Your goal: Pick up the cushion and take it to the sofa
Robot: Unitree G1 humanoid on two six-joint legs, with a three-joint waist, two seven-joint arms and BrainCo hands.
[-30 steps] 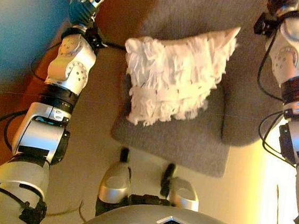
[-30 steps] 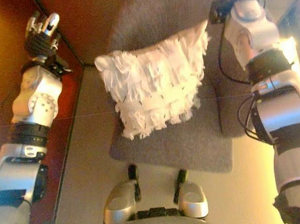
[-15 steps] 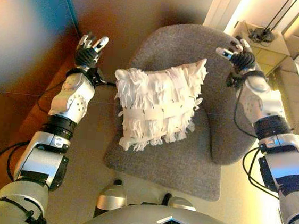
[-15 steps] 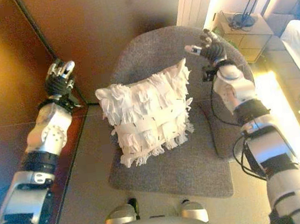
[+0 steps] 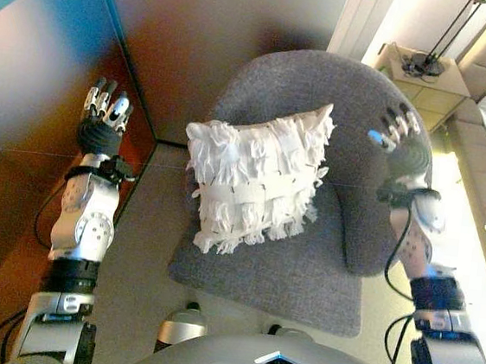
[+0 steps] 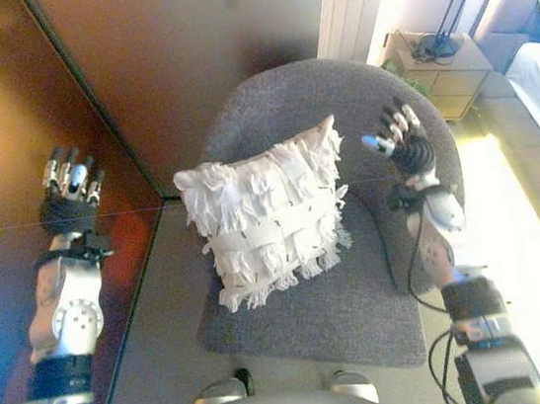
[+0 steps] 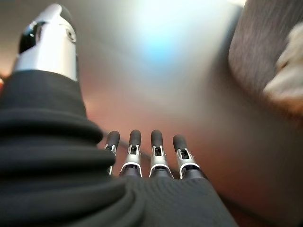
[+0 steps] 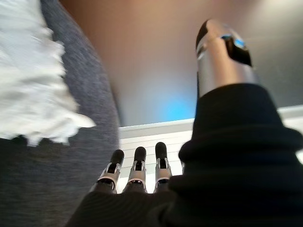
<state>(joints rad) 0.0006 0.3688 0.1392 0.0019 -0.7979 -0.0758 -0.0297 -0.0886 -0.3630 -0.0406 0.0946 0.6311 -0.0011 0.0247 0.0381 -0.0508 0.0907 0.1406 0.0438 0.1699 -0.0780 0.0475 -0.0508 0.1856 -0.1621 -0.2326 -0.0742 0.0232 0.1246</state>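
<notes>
The left hand (image 5: 102, 119) is raised well to the left of the armchair (image 5: 304, 267), fingers straight and spread, holding nothing. The cushion (image 5: 256, 183) leans on the armchair's seat against its back, between both hands, its long side running across. The right hand (image 5: 401, 140), also wide and empty, hovers over the armchair's right arm, nearer the cushion. No sofa can be made out for certain.

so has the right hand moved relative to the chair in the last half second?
Yes. The right hand was beside the cushion's upper corner over the chair back; now it sits nearer the chair's front, over the chair's right edge, clear of the cushion, fingers straight.
</notes>
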